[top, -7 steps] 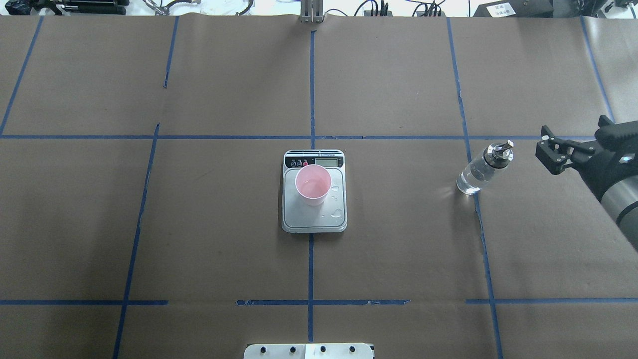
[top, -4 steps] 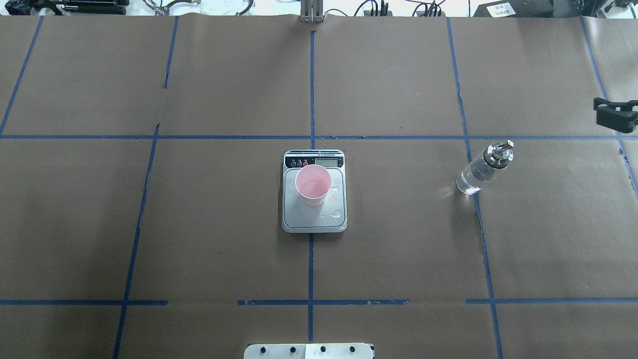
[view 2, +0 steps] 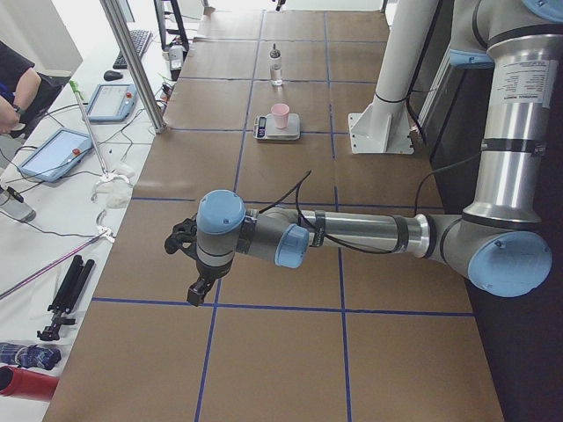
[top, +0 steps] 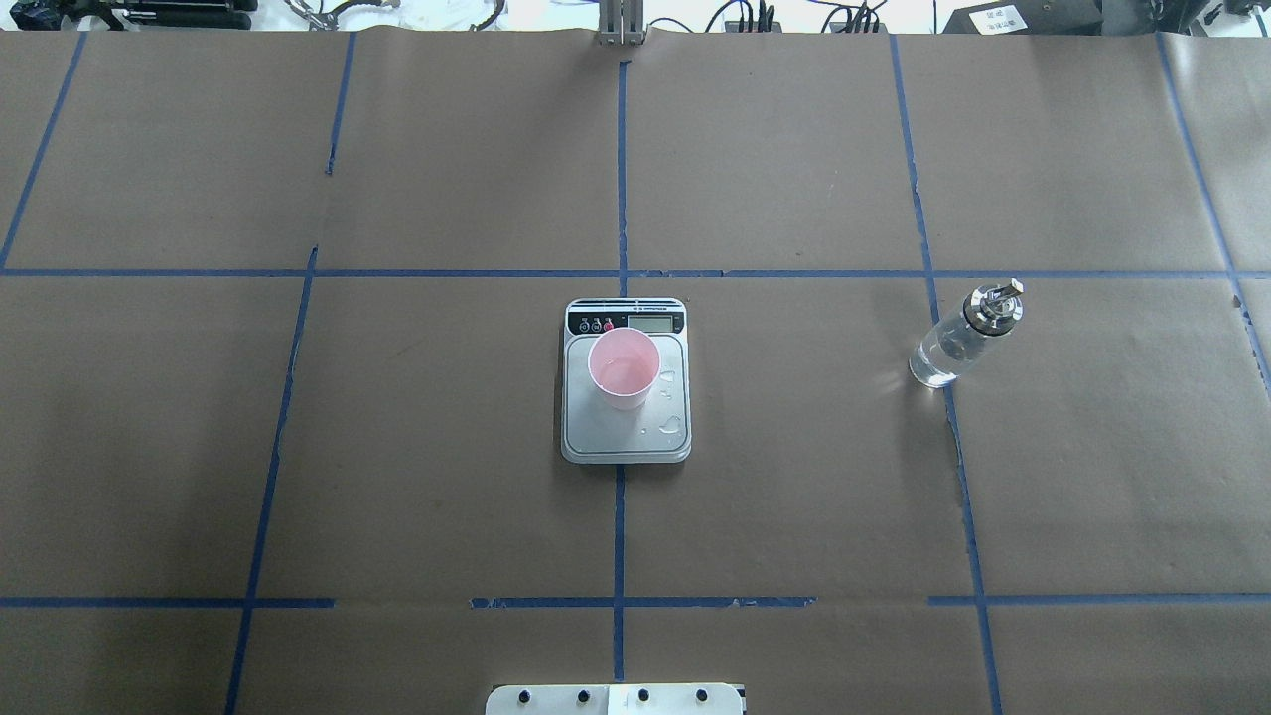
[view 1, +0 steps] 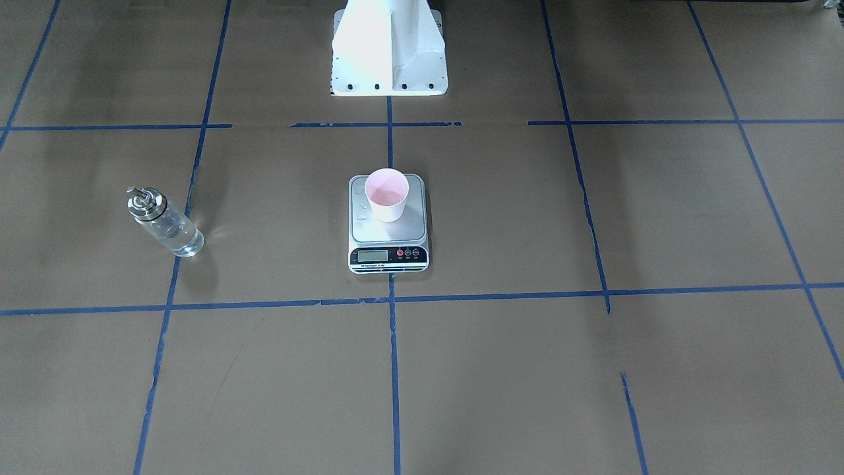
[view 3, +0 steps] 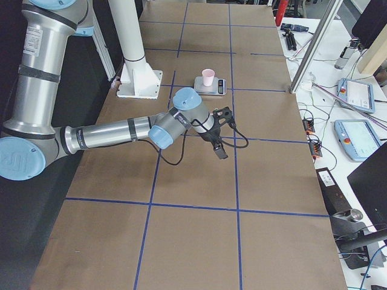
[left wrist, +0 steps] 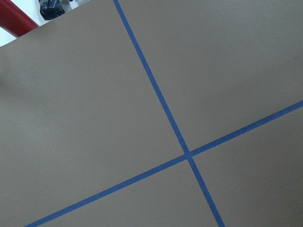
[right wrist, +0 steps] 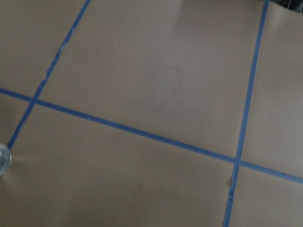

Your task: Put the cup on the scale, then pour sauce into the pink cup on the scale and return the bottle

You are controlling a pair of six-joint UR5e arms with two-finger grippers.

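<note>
Located at table centre, square over a blue tape line (top: pixel 619 526): flat rectangular kitchen scale with silver metal platform and black button strip (top: pixel 626 444). Found upright on that platform, nearer the display end and well inside the edges: small tapered pale-pink cup (top: pixel 624 369), base touching the metal. Faint sheen noted at the cup's bottom; depth not judged. Clear droplets (top: pixel 674 427) recorded on the platform just beside the cup, on the robot's right side.

Found standing upright on the brown paper table cover (top: pixel 397 447), well apart from the scale toward the robot's right, base on a tape line: clear cylindrical glass bottle with silver pourer cap (top: pixel 955 343). Visible through the glass: clear colourless sauce (top: pixel 933 365); fill level not judged. No contact with either tool.

Black left gripper (view 2: pixel 195 290): hanging over bare paper toward the table's left end, far from the scale, holding nothing visible. Fingers spread.

Black right gripper (view 3: pixel 219 151): over bare paper toward the right end, clear of the scale, holding nothing visible. Likewise spread.
</note>
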